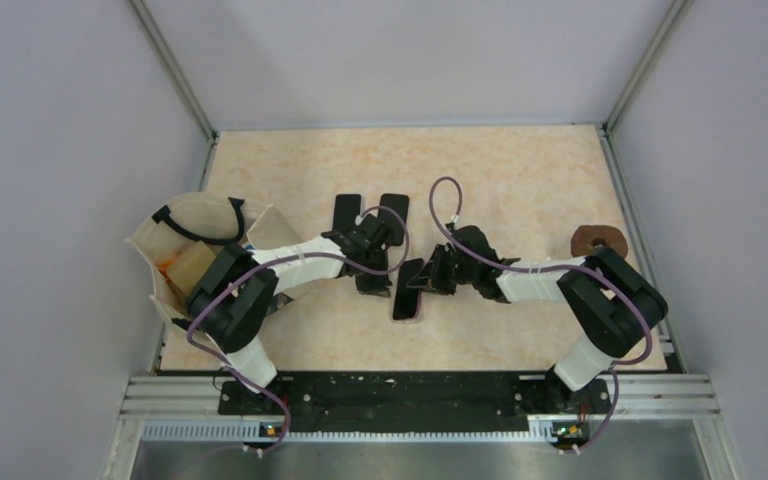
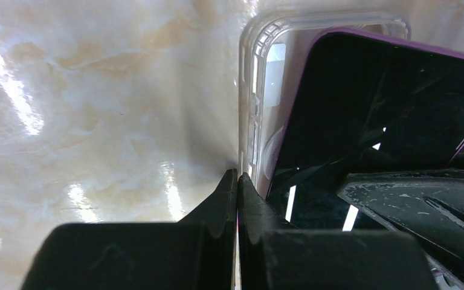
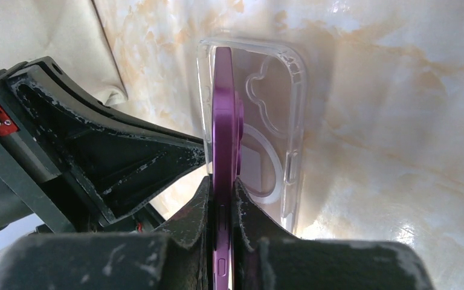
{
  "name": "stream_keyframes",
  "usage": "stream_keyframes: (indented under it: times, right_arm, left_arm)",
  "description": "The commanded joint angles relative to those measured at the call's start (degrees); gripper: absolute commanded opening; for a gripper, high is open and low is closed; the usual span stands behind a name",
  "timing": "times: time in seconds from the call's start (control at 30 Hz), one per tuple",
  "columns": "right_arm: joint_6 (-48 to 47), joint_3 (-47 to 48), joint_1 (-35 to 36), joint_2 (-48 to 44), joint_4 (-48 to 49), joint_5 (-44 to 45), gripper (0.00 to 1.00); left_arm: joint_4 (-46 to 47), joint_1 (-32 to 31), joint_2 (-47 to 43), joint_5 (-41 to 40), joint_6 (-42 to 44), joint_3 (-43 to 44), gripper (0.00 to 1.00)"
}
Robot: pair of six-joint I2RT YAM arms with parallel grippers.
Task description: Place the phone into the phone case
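The right gripper (image 3: 222,184) clamps the purple phone (image 3: 223,115) across its thickness, tilting it over the clear phone case (image 3: 281,121) for seating. The left gripper (image 2: 237,181), closed, sits at the case's rim on the bench (image 2: 96,121), likely steadying it.

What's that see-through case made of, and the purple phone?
The case looks like clear, glossy plastic: the table shows through it. The phone has a smooth purple rim, maybe metal, and a shiny black screen, likely glass, mirroring light.
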Motion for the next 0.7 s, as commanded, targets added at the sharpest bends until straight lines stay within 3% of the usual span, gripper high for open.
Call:
stream_keyframes:
  times: [0.0, 0.4, 0.67]
  right_arm:
    - [-0.46, 0.68, 0.42, 0.03, 1.66, -2.21, 0.00]
    - [-5.84, 3.54, 0.50, 5.62, -2.98, -8.92, 0.00]
    - [-8.55, 5.74, 0.31, 7.32, -8.34, -8.65, 0.00]
  left_arm:
    - [1.18, -1.88, 1.00, 0.59, -1.07, 1.43, 0.00]
    - [1.39, -2.18, 2.96, 0.15, -1.26, 2.91, 0.00]
    - [-0.28, -2.20, 4.88, -0.18, -0.31, 6.08, 0.00]
